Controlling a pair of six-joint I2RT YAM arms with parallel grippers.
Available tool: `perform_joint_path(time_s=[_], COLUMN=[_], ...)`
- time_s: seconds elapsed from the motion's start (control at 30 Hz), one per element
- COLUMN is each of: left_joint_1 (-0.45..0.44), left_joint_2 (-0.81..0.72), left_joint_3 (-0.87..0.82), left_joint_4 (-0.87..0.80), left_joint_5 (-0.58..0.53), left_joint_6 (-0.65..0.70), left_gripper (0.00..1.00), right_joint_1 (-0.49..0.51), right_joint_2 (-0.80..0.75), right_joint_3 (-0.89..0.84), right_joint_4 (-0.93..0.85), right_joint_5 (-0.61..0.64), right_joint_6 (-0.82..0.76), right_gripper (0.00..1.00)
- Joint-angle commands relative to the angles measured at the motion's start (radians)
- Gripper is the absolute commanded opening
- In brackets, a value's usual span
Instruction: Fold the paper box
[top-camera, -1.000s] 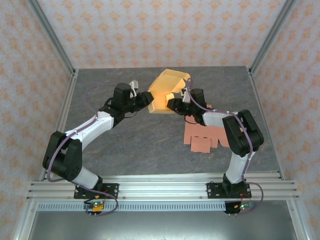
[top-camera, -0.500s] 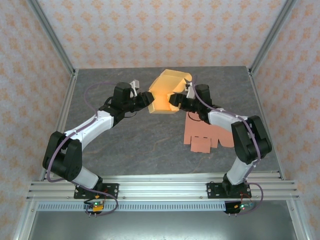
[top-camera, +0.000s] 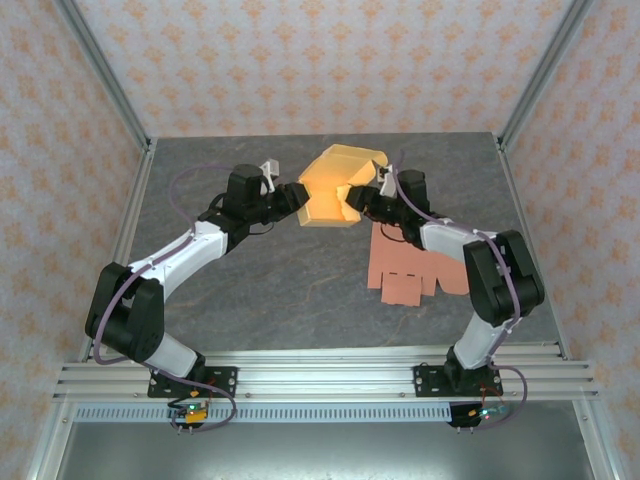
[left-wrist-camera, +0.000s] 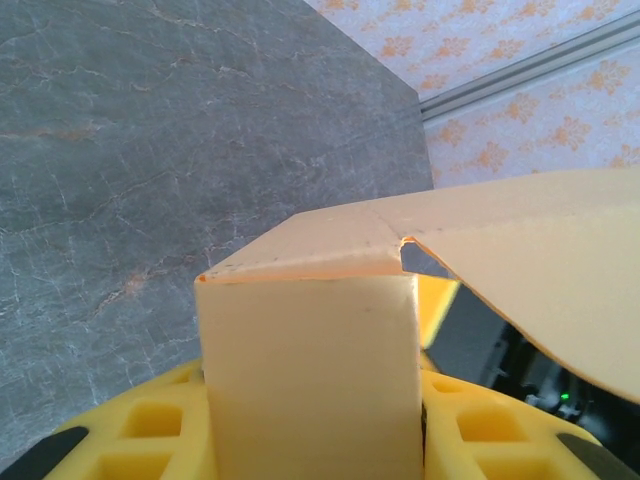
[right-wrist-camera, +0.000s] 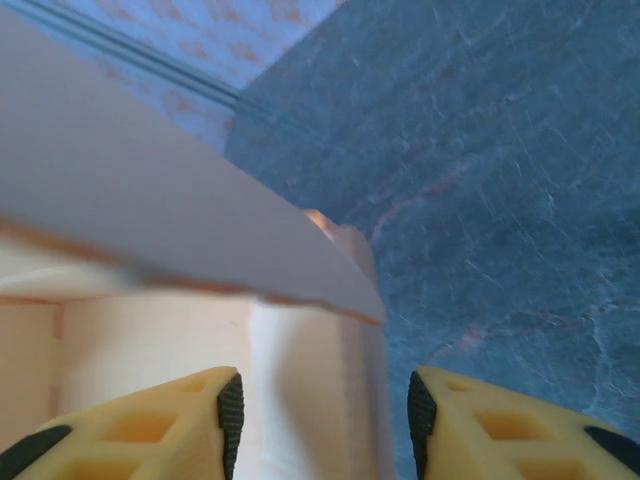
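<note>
Nearest, a pink blank lies flat on the counter. Beyond it the box hangs mid-air between both arms. Left fingers clamp its left panel. Right fingers stand apart, box corner dead ahead in their gap. Right arm looks placed to fold.
</note>
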Motion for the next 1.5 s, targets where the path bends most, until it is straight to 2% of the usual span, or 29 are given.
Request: perform_joint_path(time_s=[0.0, 0.03, 0.07, 0.13, 0.27, 0.37, 0.47, 0.5, 0.57, 0.67, 0.8, 0.87, 0.9, 0.97, 1.03, 1.07, 1.17, 1.23, 1.3, 1.37, 1.47], left_joint_1=[-0.007, -0.007, -0.008, -0.009, -0.013, -0.020, -0.028, -0.028, -0.029, -0.032, -0.032, -0.033, -0.033, -0.034, -0.036, -0.039, -0.042, -0.042, -0.043, -0.043, -0.044], left_joint_2=[0.005, 0.006, 0.005, 0.003, 0.010, 0.012, 0.012, 0.012, 0.007, 0.009, 0.019, 0.019, 0.022, 0.030, 0.029, 0.026, 0.028, 0.026, 0.019, 0.019, 0.027], left_joint_3=[0.039, 0.042, 0.044, 0.043, 0.047, 0.049, 0.055, 0.057, 0.053, 0.051, 0.070, 0.068, 0.070, 0.082, 0.087, 0.084, 0.081, 0.086, 0.080, 0.077, 0.094], left_joint_4=[0.046, 0.047, 0.053, 0.060, 0.029, 0.022, 0.017, 0.017, 0.024, 0.024, -0.014, -0.015, -0.018, -0.039, -0.050, -0.049, -0.052, -0.061, -0.047, -0.033, -0.042], left_joint_5=[0.025, 0.027, 0.031, 0.034, 0.026, 0.022, 0.021, 0.019, 0.019, 0.024, 0.038, 0.037, 0.039, 0.040, 0.041, 0.040, 0.043, 0.040, 0.036, 0.036, 0.038], left_joint_6=[-0.021, -0.024, -0.025, -0.013, 0.032, 0.041, 0.049, 0.045, 0.037, 0.045, 0.058, 0.065, 0.071, 0.081, 0.081, 0.083, 0.093, 0.091, 0.079, 0.073, 0.063], left_gripper=[0.18, 0.17, 0.17, 0.17, 0.17, 0.17, 0.17, 0.17, 0.17, 0.17, 0.17, 0.17, 0.17, 0.17, 0.17, 0.17, 0.17, 0.17, 0.17, 0.17, 0.17], right_joint_1=[0.038, 0.046, 0.052, 0.062, 0.094, 0.147, 0.215, 0.232, 0.239, 0.238, 0.225, 0.224, 0.223, 0.218, 0.200, 0.188, 0.162, 0.159, 0.160, 0.167, 0.184], right_joint_2=[0.022, 0.024, 0.031, 0.043, 0.074, 0.075, 0.082, 0.083, 0.087, 0.099, 0.104, 0.108, 0.110, 0.112, 0.113, 0.115, 0.115, 0.119, 0.125, 0.133, 0.136], right_joint_3=[0.046, 0.046, 0.047, 0.052, 0.086, 0.111, 0.137, 0.126, 0.106, 0.103, 0.120, 0.127, 0.123, 0.112, 0.114, 0.119, 0.121, 0.120, 0.123, 0.122, 0.110], right_joint_4=[-0.079, -0.080, -0.075, -0.071, -0.072, -0.144, -0.194, -0.184, -0.145, -0.108, -0.104, -0.108, -0.097, -0.067, -0.051, -0.053, -0.052, -0.058, -0.063, -0.079, -0.101], right_joint_5=[0.026, 0.042, 0.062, 0.123, 0.300, 0.563, 0.789, 0.867, 0.938, 0.918, 0.796, 0.784, 0.779, 0.750, 0.681, 0.656, 0.623, 0.637, 0.665, 0.738, 0.938], right_joint_6=[-0.093, -0.098, -0.101, -0.109, -0.124, -0.174, -0.254, -0.256, -0.259, -0.336, -0.401, -0.418, -0.431, -0.441, -0.425, -0.414, -0.417, -0.435, -0.444, -0.460, -0.474], right_gripper=[0.46, 0.46, 0.39, 0.21, 0.08, 0.08, 0.13, 0.20, 0.31, 0.34, 0.18, 0.18, 0.20, 0.33, 0.37, 0.35, 0.13, 0.05, 0.05, 0.12, 0.28])
